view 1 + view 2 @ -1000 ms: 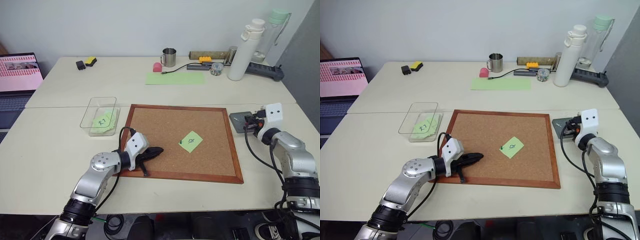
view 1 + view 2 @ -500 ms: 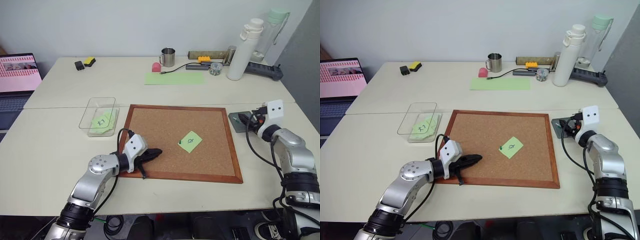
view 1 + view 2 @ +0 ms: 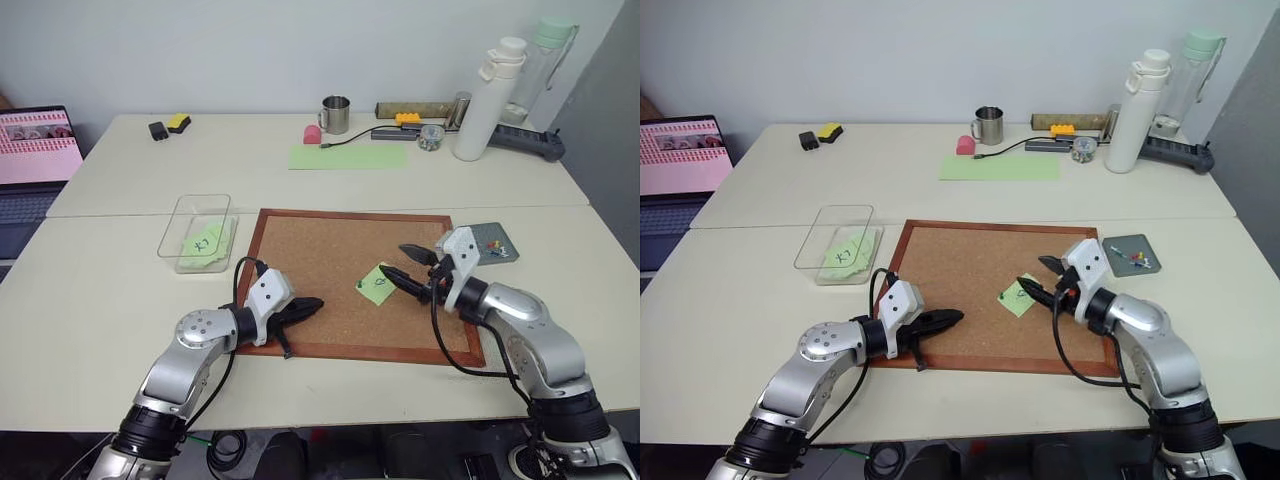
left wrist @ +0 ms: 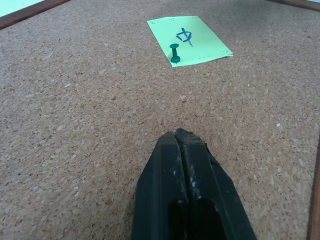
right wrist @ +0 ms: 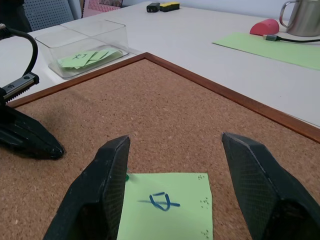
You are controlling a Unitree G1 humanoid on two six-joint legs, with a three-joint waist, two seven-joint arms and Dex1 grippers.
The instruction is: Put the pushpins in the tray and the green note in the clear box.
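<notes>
The small square light-green sticky note (image 3: 377,283) with a dark handwritten mark lies flat on the wood-framed corkboard (image 3: 330,250), held at one corner by a dark green pushpin (image 4: 175,53). The right end effector (image 3: 412,270) hangs just beside the note with its 2 black fingers (image 5: 260,187) spread wide and holding nothing; in the right wrist view the note sits between them. The left end effector (image 3: 308,304) rests over the board's near left edge, fingers pressed together and empty. The small dark-grey square tray (image 3: 490,244), with several coloured pushpins (image 3: 1133,256) in it, sits on the table (image 3: 120,300) right of the board. The shallow clear plastic box (image 3: 198,232), left of the board, holds green notes (image 3: 205,244).
</notes>
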